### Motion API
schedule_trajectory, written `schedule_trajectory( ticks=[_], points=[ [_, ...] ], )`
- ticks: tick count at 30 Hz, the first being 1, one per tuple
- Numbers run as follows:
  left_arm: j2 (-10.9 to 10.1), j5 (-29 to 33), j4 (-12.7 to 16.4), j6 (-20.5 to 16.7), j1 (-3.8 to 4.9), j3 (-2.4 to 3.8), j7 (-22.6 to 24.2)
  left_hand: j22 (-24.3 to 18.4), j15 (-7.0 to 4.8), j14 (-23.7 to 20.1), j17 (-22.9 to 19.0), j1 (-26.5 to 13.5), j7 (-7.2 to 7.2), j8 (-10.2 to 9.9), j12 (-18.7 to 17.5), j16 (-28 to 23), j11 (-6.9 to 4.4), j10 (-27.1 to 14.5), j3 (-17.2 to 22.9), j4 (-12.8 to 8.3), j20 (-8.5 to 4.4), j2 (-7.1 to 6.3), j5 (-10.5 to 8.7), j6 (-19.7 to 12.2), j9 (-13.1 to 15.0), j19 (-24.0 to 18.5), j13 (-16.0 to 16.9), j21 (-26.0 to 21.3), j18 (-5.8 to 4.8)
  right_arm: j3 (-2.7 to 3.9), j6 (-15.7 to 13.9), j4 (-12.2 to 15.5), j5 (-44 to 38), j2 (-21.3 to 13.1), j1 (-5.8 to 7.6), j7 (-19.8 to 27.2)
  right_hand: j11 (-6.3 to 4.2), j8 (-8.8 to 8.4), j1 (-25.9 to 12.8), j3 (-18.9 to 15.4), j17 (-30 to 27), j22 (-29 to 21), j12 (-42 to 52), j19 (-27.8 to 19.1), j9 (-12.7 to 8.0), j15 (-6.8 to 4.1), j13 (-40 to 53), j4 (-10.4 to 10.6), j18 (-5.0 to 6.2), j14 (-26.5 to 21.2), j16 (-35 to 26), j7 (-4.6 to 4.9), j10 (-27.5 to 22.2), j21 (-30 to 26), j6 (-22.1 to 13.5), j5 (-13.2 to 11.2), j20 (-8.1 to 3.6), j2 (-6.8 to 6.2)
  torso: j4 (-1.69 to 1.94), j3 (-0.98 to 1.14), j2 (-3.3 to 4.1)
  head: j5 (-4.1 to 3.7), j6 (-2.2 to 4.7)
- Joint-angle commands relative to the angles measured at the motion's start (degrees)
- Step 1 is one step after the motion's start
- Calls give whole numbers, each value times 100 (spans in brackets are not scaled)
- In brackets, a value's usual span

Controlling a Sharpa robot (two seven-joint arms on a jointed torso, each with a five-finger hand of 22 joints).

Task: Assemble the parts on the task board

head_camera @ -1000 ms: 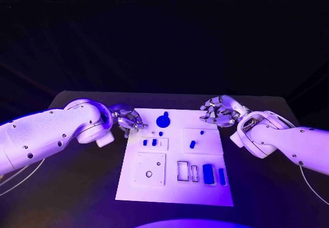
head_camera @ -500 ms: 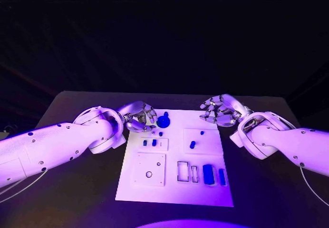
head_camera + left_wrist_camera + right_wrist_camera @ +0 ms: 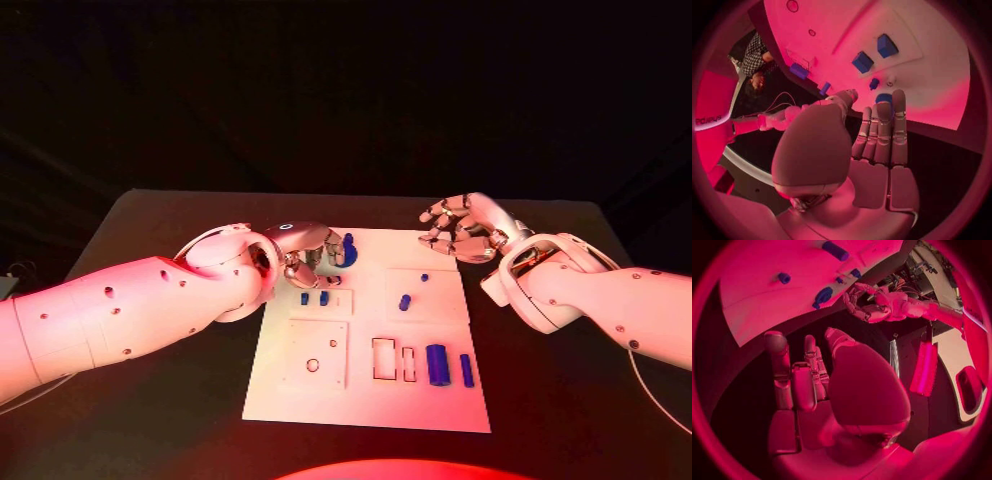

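Blue oval part (image 3: 343, 250) is lying at the far left of the task board (image 3: 361, 400). I am bringing my left hand (image 3: 306, 255) beside it, fingers partly curled, holding nothing; my right hand (image 3: 462, 230) is hovering curled, empty. Best approach squarely, then pinch gently.

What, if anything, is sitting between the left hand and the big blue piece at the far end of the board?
Nothing visible. The left hand is right beside the big blue piece, with small blue pieces close by.
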Motion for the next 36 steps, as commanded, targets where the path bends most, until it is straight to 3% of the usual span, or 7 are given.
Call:
schedule_trajectory(
  ticks=[1,5,12,21,36],
  points=[
    [93,-459,-68,244,-13,-2,-194,8,-23,32,-8,64,-11,-24,8,45,-36,17,-32,-5,4,-20,26,50,-13,44,-9,-6,77,2,-69,5,21,13,-3,124,16,-33,-14,42,-5,-7,-22,-20,-11,30,-14,-1,41,41,-19,4,32,-42,33,21,0,-53,2,-3,-5,-4,-9],
    [178,-529,-121,214,-21,-2,-321,23,-22,31,-26,114,12,-35,10,88,-31,25,-22,5,-2,19,36,77,-55,57,-32,13,76,2,-63,-1,23,18,-4,122,17,-34,-17,48,-8,-2,-32,-17,-13,31,-25,-1,40,40,-21,5,33,-36,35,21,1,-55,-3,-4,-6,-3,-15],
    [299,-565,-219,370,-24,-4,-408,57,-27,55,-43,185,-17,-40,18,188,-37,54,-17,17,-9,38,35,153,-126,78,-74,60,75,2,-62,-2,25,26,-4,121,17,-34,-17,48,-8,-2,-32,-17,-13,31,-25,-1,40,40,-21,5,33,-36,35,21,1,-55,3,12,-11,1,-29],
    [413,-575,-326,575,-25,-27,-473,114,-40,23,-111,311,-57,-80,-39,255,-47,67,28,11,-26,76,20,251,-237,69,-166,127,75,2,-80,-3,29,38,-4,120,20,-36,-26,61,-16,-4,-47,-20,-17,33,-45,1,41,37,-25,8,38,-44,35,22,3,-55,-9,11,-3,3,-37],
    [523,-578,-483,676,-43,-56,-460,250,-43,265,81,436,-43,-157,-87,628,-48,216,72,14,-31,121,18,394,-406,75,-296,305,74,2,-101,-1,34,53,-3,132,23,-42,-42,86,-11,11,-70,-13,-24,36,-78,4,38,39,-22,11,52,-30,34,38,6,-51,0,-1,-9,-11,-53]
  ],
)
